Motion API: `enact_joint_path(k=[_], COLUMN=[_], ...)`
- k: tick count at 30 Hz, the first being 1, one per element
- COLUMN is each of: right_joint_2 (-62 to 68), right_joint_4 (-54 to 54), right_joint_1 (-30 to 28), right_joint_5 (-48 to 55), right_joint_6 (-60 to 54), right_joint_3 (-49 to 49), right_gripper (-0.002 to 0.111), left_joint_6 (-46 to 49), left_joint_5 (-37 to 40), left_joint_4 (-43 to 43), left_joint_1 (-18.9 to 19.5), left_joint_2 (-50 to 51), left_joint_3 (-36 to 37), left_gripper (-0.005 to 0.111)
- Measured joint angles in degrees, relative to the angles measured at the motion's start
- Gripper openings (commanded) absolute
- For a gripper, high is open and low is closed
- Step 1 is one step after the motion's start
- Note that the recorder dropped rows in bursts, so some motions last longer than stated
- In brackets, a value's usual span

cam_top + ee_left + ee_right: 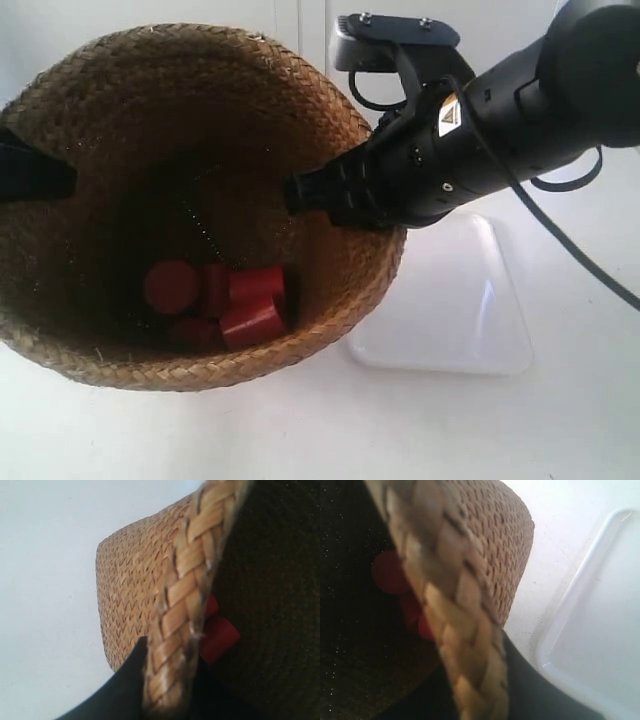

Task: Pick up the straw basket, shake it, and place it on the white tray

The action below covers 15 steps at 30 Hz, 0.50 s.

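Observation:
The straw basket (120,120) fills the left and middle of the exterior view, its dark inside holding several red cylinders (225,300). My left gripper (167,680) is shut on the basket's braided rim (185,595), one dark finger outside the wall and one inside. On the opposite side my right gripper (477,690) is shut on the rim (450,605) in the same way. The white tray (450,300) lies on the table beside the basket, partly behind it, and shows in the right wrist view as the white tray (600,630).
The table (400,430) is plain white around the basket and tray. The black arm (480,130) at the exterior view's right reaches over the tray to the rim, trailing a black cable (570,240).

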Motion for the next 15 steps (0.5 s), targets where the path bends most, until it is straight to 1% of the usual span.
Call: enact_joint_path(k=[6, 8, 10, 11, 12, 14, 15], right_joint_2=[1.2, 0.6, -1.8, -3.9, -5.7, -7.6, -6.7], right_joint_4=[0.0, -0.1, 0.0, 0.0, -0.3, -1.2, -1.3], right_joint_1=[0.0, 0.0, 0.0, 0.2, 0.7, 1.2, 1.0], right_joint_5=[0.8, 6.8, 12.0, 11.2, 8.4, 2.0, 2.2], right_joint_6=[0.1, 0.1, -0.8, -1.3, -1.6, -2.5, -2.6], right_joint_3=[-0.5, -4.5, -10.5, -12.3, -12.5, -9.6, -8.8], right_gripper=[0.0, 0.0, 0.0, 0.0, 0.0, 0.0, 0.0], left_joint_6=[0.5, -0.1, -0.8, -0.7, 0.2, 1.3, 0.8], left_joint_5=[0.6, 4.5, 8.9, 8.9, 7.2, 3.1, 2.3], left_joint_4=[0.2, 1.2, 1.1, 0.1, -1.1, -3.7, -4.4], left_joint_1=[0.0, 0.0, 0.0, 0.0, 0.0, 0.0, 0.3], left_joint_2=[0.1, -0.1, -1.6, -2.6, -3.9, -4.9, -4.3], left_joint_3=[-0.4, -3.7, -9.6, -11.6, -12.1, -10.3, -9.1], left_gripper=[0.0, 0.0, 0.0, 0.0, 0.0, 0.0, 0.0])
